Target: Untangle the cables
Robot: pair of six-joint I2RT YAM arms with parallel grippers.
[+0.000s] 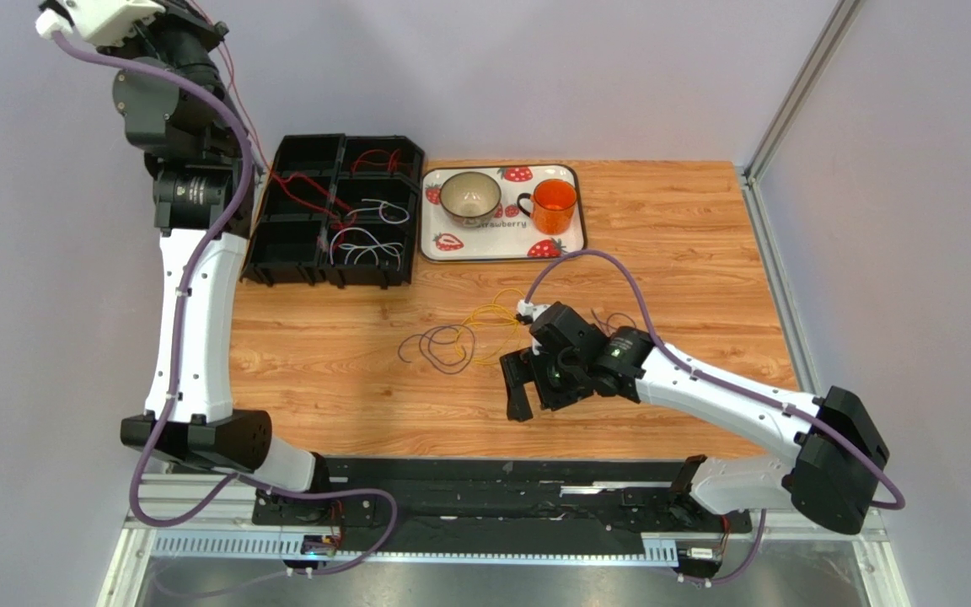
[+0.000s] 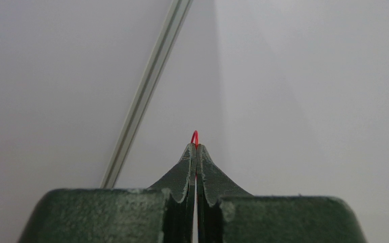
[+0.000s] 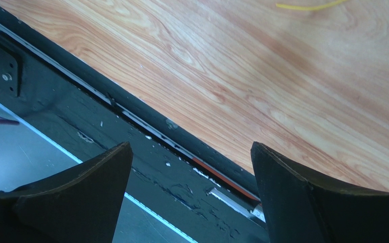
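Note:
My left gripper (image 2: 196,147) is shut on a red cable (image 2: 194,135), with a small red loop poking out past the tips. The arm is raised high at the far left, and the thin red strand (image 1: 235,95) hangs from it toward the black compartment tray (image 1: 278,247). That tray holds red cables (image 1: 377,161) and white cables (image 1: 370,244). Dark purple loops (image 1: 443,348) and yellow strands (image 1: 493,310) lie tangled on the wooden table. My right gripper (image 1: 531,390) is open and empty just right of them, low over the table's near edge (image 3: 191,147). A yellow strand (image 3: 310,6) shows behind it.
A strawberry-print tray (image 1: 500,238) at the back holds a bowl (image 1: 469,195) and an orange cup (image 1: 555,202). A black rail (image 1: 516,487) runs along the table's near edge. Walls close in at the left, back and right.

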